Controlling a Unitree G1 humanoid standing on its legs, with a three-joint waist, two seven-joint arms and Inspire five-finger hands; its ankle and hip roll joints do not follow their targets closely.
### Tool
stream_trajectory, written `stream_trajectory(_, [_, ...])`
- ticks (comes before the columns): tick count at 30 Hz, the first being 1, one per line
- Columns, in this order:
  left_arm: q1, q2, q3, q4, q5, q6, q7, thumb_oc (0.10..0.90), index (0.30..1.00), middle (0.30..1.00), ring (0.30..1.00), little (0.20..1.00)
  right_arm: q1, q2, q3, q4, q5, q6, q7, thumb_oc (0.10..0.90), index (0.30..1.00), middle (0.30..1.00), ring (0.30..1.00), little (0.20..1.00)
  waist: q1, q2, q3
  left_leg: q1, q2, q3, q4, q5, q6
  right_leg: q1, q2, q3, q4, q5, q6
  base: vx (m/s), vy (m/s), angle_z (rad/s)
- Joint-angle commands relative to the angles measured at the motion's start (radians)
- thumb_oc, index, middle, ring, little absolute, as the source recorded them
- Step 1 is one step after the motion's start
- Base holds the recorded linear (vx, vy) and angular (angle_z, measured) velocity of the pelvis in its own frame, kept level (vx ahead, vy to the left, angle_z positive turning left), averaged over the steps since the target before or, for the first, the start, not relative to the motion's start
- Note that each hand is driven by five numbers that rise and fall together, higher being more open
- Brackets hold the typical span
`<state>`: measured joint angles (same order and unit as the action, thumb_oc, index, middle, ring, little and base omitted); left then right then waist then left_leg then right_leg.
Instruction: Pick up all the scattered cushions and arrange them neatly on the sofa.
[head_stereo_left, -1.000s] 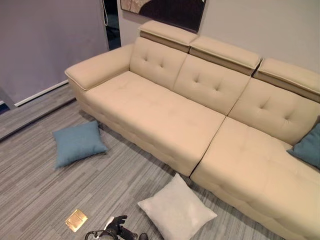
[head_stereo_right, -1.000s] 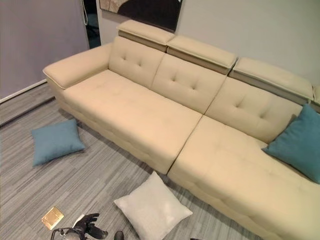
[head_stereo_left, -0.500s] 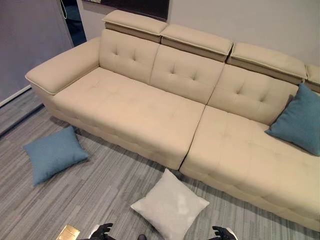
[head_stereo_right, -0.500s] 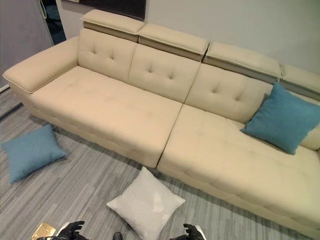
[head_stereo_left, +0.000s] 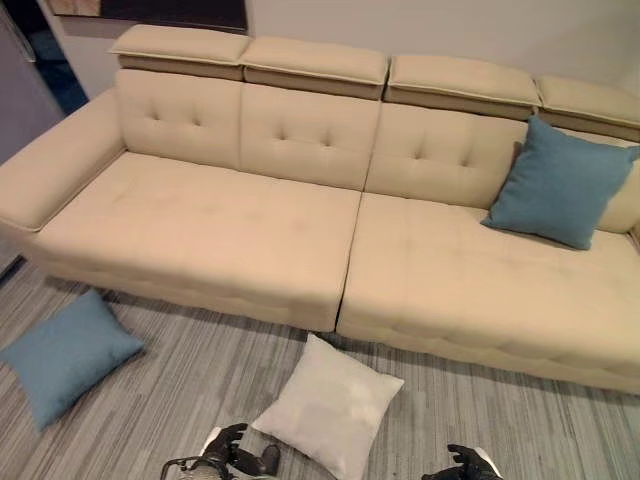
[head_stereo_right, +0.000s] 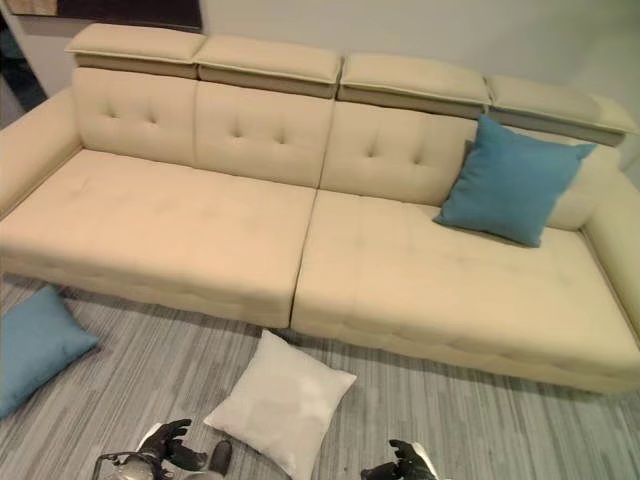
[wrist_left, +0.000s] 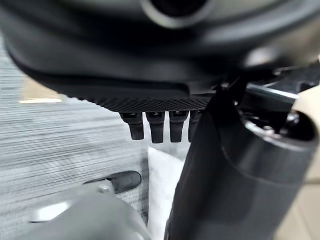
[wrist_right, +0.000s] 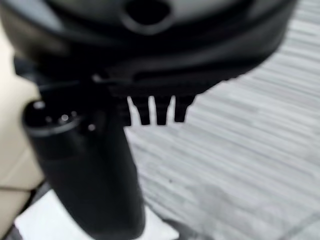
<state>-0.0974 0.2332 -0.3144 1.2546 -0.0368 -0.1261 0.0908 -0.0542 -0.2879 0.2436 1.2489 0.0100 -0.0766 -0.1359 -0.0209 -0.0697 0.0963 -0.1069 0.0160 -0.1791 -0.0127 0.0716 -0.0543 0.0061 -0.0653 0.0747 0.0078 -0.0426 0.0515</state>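
Note:
A white cushion (head_stereo_left: 328, 405) lies on the grey striped floor just before the cream sofa (head_stereo_left: 200, 230), near the gap between its two seats. Far to the left, a teal cushion (head_stereo_left: 62, 352) also lies on the floor. Another teal cushion (head_stereo_right: 512, 180) leans upright against the sofa's back at the right. My left hand (head_stereo_left: 228, 445) hangs low, left of the white cushion and apart from it, its fingers (wrist_left: 150, 127) straight and empty. My right hand (head_stereo_left: 465, 462) hangs low to the cushion's right, its fingers (wrist_right: 155, 111) relaxed and holding nothing.
The sofa's long seat (head_stereo_right: 150, 215) is bare from its left arm (head_stereo_left: 45, 165) to the middle. The right arm (head_stereo_right: 612, 235) closes off the far end. A dark picture (head_stereo_left: 150, 10) hangs on the wall behind. A brass floor plate (wrist_left: 35, 92) lies near my left hand.
The camera has swung right, bringing the sofa's right end and its teal cushion fully into view. The cushions have stayed put. Both hands remain low and empty.

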Motion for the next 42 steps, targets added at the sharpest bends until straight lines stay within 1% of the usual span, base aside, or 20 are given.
stream_trajectory(1, [-0.051,0.015,-0.011,0.006,0.014,-0.038,0.006,0.800,0.900,0.900,0.900,0.900,-0.041,-0.014,-0.006,-0.024,0.029,-0.012,-0.027,0.800,0.900,0.900,0.900,0.900,0.021,0.003,-0.002,-0.055,-0.017,0.034,0.092,-0.127,0.013,-0.108,-0.030,0.050,0.024,0.040,0.086,-0.24,0.349,-0.67])
stream_trajectory(4, [-0.068,0.033,-0.006,0.002,0.008,-0.040,0.019,0.800,0.900,0.900,0.900,0.900,-0.081,-0.002,0.001,-0.041,0.044,-0.018,-0.038,0.800,0.900,0.900,0.900,0.900,0.027,-0.003,0.016,-0.090,-0.028,0.094,0.101,-0.136,0.036,-0.192,-0.049,0.059,0.019,0.098,0.117,-0.19,0.181,-1.07])
stream_trajectory(6, [-0.069,0.039,-0.005,0.004,0.006,-0.040,0.022,0.800,0.900,0.900,0.900,0.900,-0.092,0.000,0.004,-0.045,0.045,-0.020,-0.040,0.800,0.900,0.900,0.900,0.900,0.035,-0.003,0.021,-0.102,-0.022,0.119,0.101,-0.136,0.041,-0.214,-0.053,0.029,0.022,0.100,0.112,-0.21,0.170,-1.16])
stream_trajectory(7, [-0.068,0.048,0.002,0.007,0.003,-0.037,0.021,0.800,0.900,0.900,0.900,0.900,-0.099,-0.001,0.008,-0.055,0.052,-0.032,-0.047,0.800,0.900,0.900,0.900,0.900,0.053,0.004,0.029,-0.124,-0.019,0.161,0.101,-0.133,0.049,-0.220,-0.058,-0.094,0.052,0.075,0.090,-0.17,0.148,-1.24])
stream_trajectory(8, [-0.065,0.052,0.007,0.007,-0.001,-0.036,0.021,0.800,0.900,0.900,0.900,0.900,-0.101,-0.001,0.009,-0.056,0.057,-0.036,-0.049,0.800,0.900,0.900,0.900,0.900,0.052,0.006,0.027,-0.133,-0.023,0.167,0.092,-0.124,0.053,-0.228,-0.047,-0.120,0.073,0.062,0.085,-0.17,0.148,-0.93])
stream_trajectory(9, [-0.064,0.052,0.007,0.007,-0.001,-0.036,0.021,0.800,0.900,0.900,0.900,0.900,-0.101,-0.001,0.009,-0.056,0.057,-0.036,-0.049,0.800,0.900,0.900,0.900,0.900,0.051,0.006,0.027,-0.134,-0.024,0.167,0.092,-0.124,0.053,-0.228,-0.048,-0.120,0.075,0.061,0.086,-0.08,0.086,-0.54])
stream_trajectory(11, [-0.062,0.055,0.020,0.007,-0.015,-0.040,0.022,0.800,0.900,0.900,0.900,0.900,-0.096,-0.007,-0.002,-0.054,0.089,-0.052,-0.056,0.800,0.900,0.900,0.900,0.900,0.066,-0.002,0.026,-0.139,-0.049,0.193,0.067,-0.111,0.056,-0.173,-0.008,-0.142,0.059,0.012,0.064,-0.10,0.107,-0.62])
stream_trajectory(13, [-0.079,0.049,0.023,-0.007,-0.045,-0.047,0.034,0.800,0.900,0.900,0.900,0.900,-0.109,-0.016,-0.012,-0.067,0.112,-0.061,-0.077,0.800,0.900,0.900,0.900,0.900,0.068,0.001,0.046,-0.178,-0.057,0.206,0.068,-0.097,0.050,-0.198,-0.009,-0.151,0.042,0.013,0.059,-0.22,0.022,-0.37])
stream_trajectory(16, [-0.103,0.046,0.024,-0.023,-0.077,-0.053,0.046,0.800,0.900,0.900,0.900,0.900,-0.119,-0.026,-0.026,-0.078,0.145,-0.073,-0.091,0.800,0.900,0.900,0.900,0.900,0.053,0.012,0.054,-0.211,-0.062,0.203,0.075,-0.096,0.048,-0.240,0.008,-0.110,0.035,0.027,0.048,-0.15,-0.042,0.02])
stream_trajectory(17, [-0.133,0.045,0.027,-0.040,-0.127,-0.069,0.061,0.800,0.900,0.900,0.900,0.900,-0.145,-0.034,-0.035,-0.085,0.167,-0.080,-0.114,0.800,0.900,0.900,0.900,0.900,0.049,0.024,0.081,-0.263,-0.062,0.207,0.101,-0.095,0.047,-0.299,-0.003,-0.144,0.051,0.040,0.043,-0.25,-0.112,0.36])
stream_trajectory(22, [-0.223,0.060,0.020,-0.113,-0.236,-0.106,0.100,0.800,0.900,0.900,0.900,0.900,-0.223,-0.060,-0.051,-0.127,0.234,-0.107,-0.157,0.800,0.900,0.900,0.900,0.900,0.026,0.055,0.108,-0.485,-0.055,0.190,0.247,-0.100,0.053,-0.549,0.003,-0.141,0.193,0.034,0.016,-0.16,-0.078,0.26])
stream_trajectory(23, [-0.236,0.062,0.023,-0.127,-0.263,-0.109,0.105,0.800,0.900,0.900,0.900,0.900,-0.239,-0.062,-0.047,-0.137,0.244,-0.109,-0.164,0.800,0.900,0.900,0.900,0.900,0.027,0.060,0.113,-0.503,-0.049,0.183,0.271,-0.133,0.050,-0.575,0.007,-0.136,0.226,0.004,0.019,-0.02,-0.068,0.19])
stream_trajectory(29, [-0.361,0.103,-0.009,-0.209,-0.328,-0.127,0.142,0.800,0.900,0.900,0.900,0.900,-0.372,-0.126,-0.025,-0.208,0.272,-0.125,-0.221,0.800,0.900,0.900,0.900,0.900,0.013,0.084,0.149,-0.719,-0.033,0.193,0.421,-0.155,0.046,-0.779,-0.008,-0.121,0.363,-0.029,0.013,-0.06,-0.027,-0.13])
stream_trajectory(30, [-0.361,0.103,-0.009,-0.208,-0.328,-0.127,0.142,0.800,0.900,0.900,0.900,0.900,-0.373,-0.126,-0.025,-0.208,0.272,-0.125,-0.221,0.800,0.900,0.900,0.900,0.900,0.013,0.084,0.148,-0.722,-0.033,0.193,0.423,-0.156,0.046,-0.782,-0.008,-0.121,0.364,-0.029,0.013,-0.05,-0.025,-0.16])
stream_trajectory(31, [-0.430,0.127,-0.021,-0.241,-0.352,-0.132,0.162,0.800,0.900,0.900,0.900,0.900,-0.441,-0.166,-0.016,-0.233,0.279,-0.135,-0.249,0.800,0.900,0.900,0.900,0.900,0.004,0.098,0.171,-0.842,-0.023,0.195,0.554,-0.193,0.049,-0.897,-0.008,-0.107,0.484,-0.065,0.005,-0.04,-0.026,-0.13])
stream_trajectory(33, [-0.472,0.151,-0.026,-0.277,-0.369,-0.136,0.176,0.800,0.900,0.900,0.900,0.900,-0.486,-0.192,-0.008,-0.246,0.283,-0.139,-0.263,0.800,0.900,0.900,0.900,0.900,0.003,0.108,0.190,-0.918,-0.020,0.195,0.656,-0.226,0.056,-0.970,-0.005,-0.098,0.592,-0.101,-0.005,-0.02,-0.025,-0.11])
stream_trajectory(34, [-0.514,0.175,-0.023,-0.295,-0.381,-0.139,0.191,0.800,0.900,0.900,0.900,0.900,-0.538,-0.221,-0.001,-0.245,0.294,-0.140,-0.269,0.800,0.900,0.900,0.900,0.900,0.004,0.116,0.206,-1.012,-0.012,0.197,0.780,-0.268,0.065,-1.067,-0.006,-0.091,0.726,-0.140,-0.015,0.03,-0.022,-0.14])
stream_trajectory(36, [-0.529,0.185,-0.022,-0.295,-0.385,-0.136,0.192,0.800,0.900,0.900,0.900,0.900,-0.560,-0.232,0.004,-0.246,0.300,-0.141,-0.269,0.800,0.900,0.900,0.900,0.900,0.005,0.118,0.210,-1.058,-0.008,0.196,0.848,-0.294,0.067,-1.107,-0.003,-0.081,0.777,-0.163,-0.023,0.07,-0.019,-0.08])
stream_trajectory(39, [-0.586,0.251,-0.015,-0.311,-0.404,-0.127,0.207,0.800,0.900,0.900,0.900,0.900,-0.639,-0.286,0.008,-0.245,0.358,-0.149,-0.268,0.800,0.900,0.900,0.900,0.900,0.007,0.129,0.246,-1.262,0.007,0.182,1.151,-0.421,0.103,-1.318,0.013,-0.076,1.083,-0.279,-0.053,0.18,-0.029,-0.22])
stream_trajectory(42, [-0.593,0.269,-0.015,-0.313,-0.409,-0.126,0.210,0.800,0.900,0.900,0.900,0.900,-0.665,-0.301,0.007,-0.240,0.384,-0.152,-0.262,0.800,0.900,0.900,0.900,0.900,0.009,0.133,0.256,-1.336,0.010,0.179,1.258,-0.461,0.108,-1.388,0.013,-0.074,1.189,-0.317,-0.063,0.13,-0.014,-0.04])
